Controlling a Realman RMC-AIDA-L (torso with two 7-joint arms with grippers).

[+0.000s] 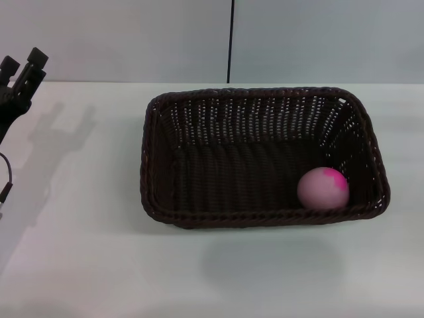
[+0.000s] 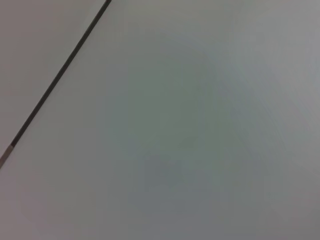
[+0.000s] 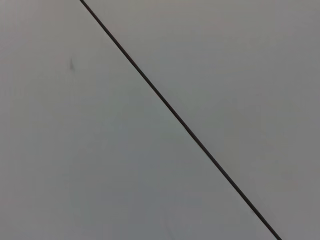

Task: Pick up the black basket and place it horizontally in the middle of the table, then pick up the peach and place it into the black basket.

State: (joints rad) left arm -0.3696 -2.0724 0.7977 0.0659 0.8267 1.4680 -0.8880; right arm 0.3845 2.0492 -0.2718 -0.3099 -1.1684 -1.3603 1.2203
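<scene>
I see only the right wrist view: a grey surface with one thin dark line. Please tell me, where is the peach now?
Observer: The peach lies inside the black basket, in the head view.
Operator: In which part of the basket?
Observer: In the near corner on the robot's right side, close to the walls.
Operator: How does the basket lie?
Observer: It stands on the table with its long side running left to right, near the middle.
Operator: Are the hands near it?
Observer: The left hand is raised at the far left edge, apart from the basket. The right hand shows in no view.
</scene>
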